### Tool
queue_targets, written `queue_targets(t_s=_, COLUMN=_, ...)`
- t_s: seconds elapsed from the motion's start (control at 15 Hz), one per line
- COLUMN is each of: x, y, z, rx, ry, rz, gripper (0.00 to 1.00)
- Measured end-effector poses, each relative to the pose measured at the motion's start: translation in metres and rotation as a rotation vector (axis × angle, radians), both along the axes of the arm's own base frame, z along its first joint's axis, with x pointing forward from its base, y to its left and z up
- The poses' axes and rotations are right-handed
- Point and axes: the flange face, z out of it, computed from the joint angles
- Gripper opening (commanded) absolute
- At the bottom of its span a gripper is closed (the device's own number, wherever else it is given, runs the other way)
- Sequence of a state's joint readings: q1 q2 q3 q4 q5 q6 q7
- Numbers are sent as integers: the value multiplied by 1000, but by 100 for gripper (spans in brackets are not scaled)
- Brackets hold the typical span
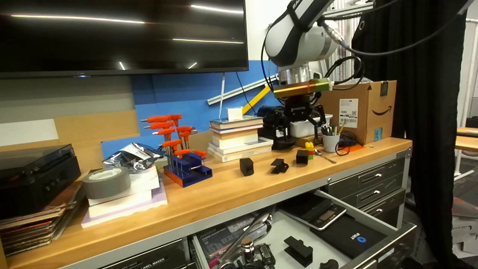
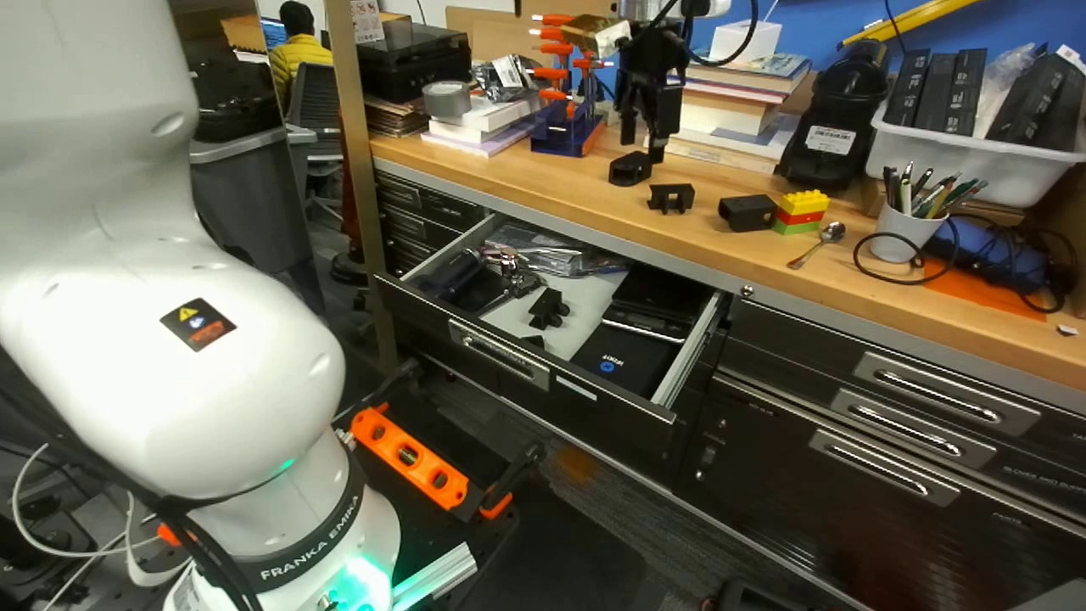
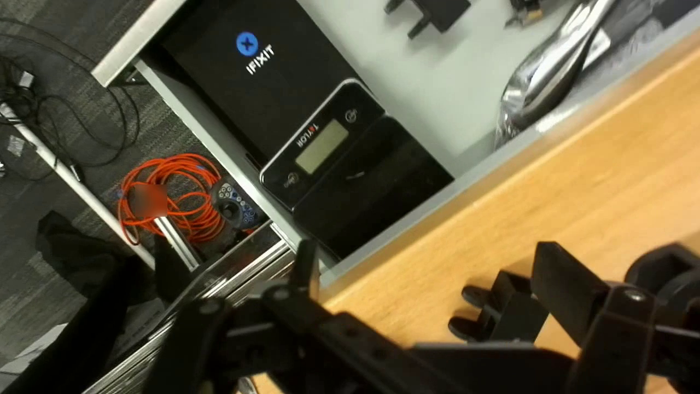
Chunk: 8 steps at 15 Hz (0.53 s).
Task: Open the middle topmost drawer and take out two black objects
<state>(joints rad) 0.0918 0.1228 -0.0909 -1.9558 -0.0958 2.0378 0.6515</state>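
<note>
One black bracket (image 1: pixel 299 251) lies in drawer (image 2: pixel 585 314), pulled out; similar bracket (image 1: pixel 278 166) rests on benchtop (image 1: pixel 209 194), between two boxy black parts (image 1: pixel 246 166). Judgement: opening done, probably one removal done, one left; whether boxy parts count, cannot tell. Gripper (image 3: pixel 427 257) spread wide, empty, above benchtop. Readable: IFIXIT on black case (image 3: pixel 246 82), TAYLOR on scale (image 3: pixel 355 175), LABEL MAKER on neighbouring drawer front (image 1: pixel 160 254), FRANKA EMIKA on arm base (image 2: pixel 301 550).

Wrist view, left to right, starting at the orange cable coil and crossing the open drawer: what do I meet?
Orange cable coil, device with buttons, digital scale, black part in the drawer, long shiny item.
</note>
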Motion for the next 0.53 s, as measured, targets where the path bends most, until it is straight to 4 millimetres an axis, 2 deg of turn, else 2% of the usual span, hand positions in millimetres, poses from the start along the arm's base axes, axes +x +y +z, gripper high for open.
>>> queue_targets(t_s=0.33, x=-86, y=23, z=41, rx=124, ry=56, rz=237, gripper=100)
queue_targets(t_s=0.53, x=-138, y=28, z=67, rx=194, ry=75, rz=343, gripper=100)
